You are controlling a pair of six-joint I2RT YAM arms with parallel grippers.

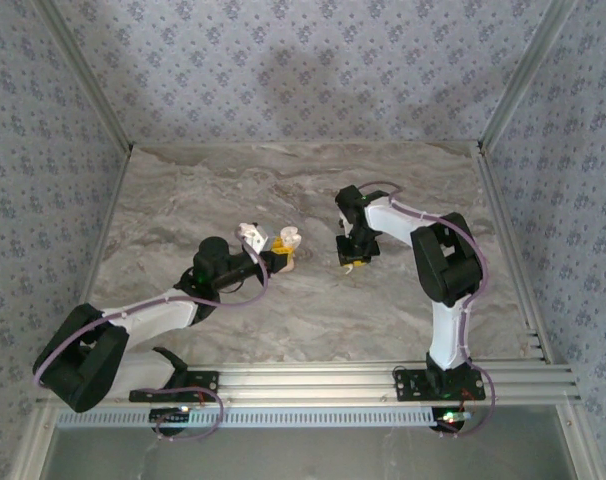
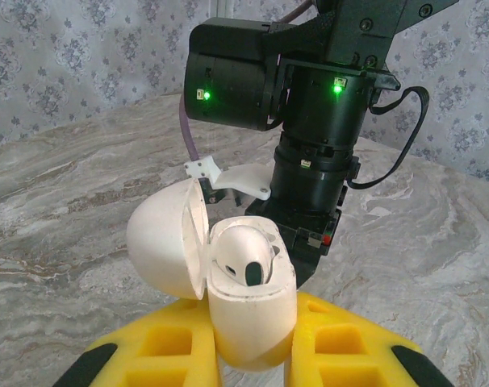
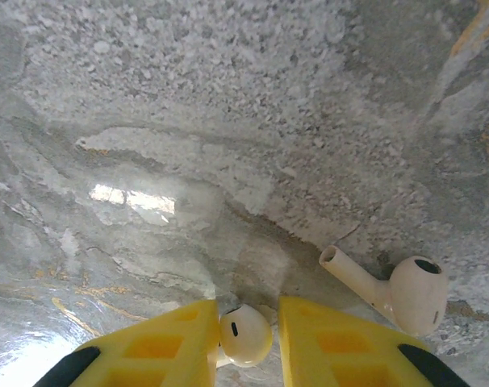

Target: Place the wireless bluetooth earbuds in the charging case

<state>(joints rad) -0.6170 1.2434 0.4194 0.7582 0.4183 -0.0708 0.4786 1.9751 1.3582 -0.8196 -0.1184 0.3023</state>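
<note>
The left gripper (image 2: 252,348) has its yellow jaws clamped on the lower body of the charging case (image 2: 252,302). The case stands upright between them with its lid (image 2: 165,238) swung open to the left and its hollow facing up. The right gripper (image 3: 246,343) points down at the table (image 3: 228,121). One earbud (image 3: 246,334) sits squarely between its jaws, which are drawn in close on either side. The bottom edge of the view is too tight to tell whether both pads truly pinch it. The second earbud (image 3: 394,292) lies on the marble just beside this gripper, outside the jaws and apart from them, with its stem angled up to the left. From above, the case (image 1: 286,241) sits near the table's middle, and the right gripper (image 1: 353,262) is near it to the right.
</note>
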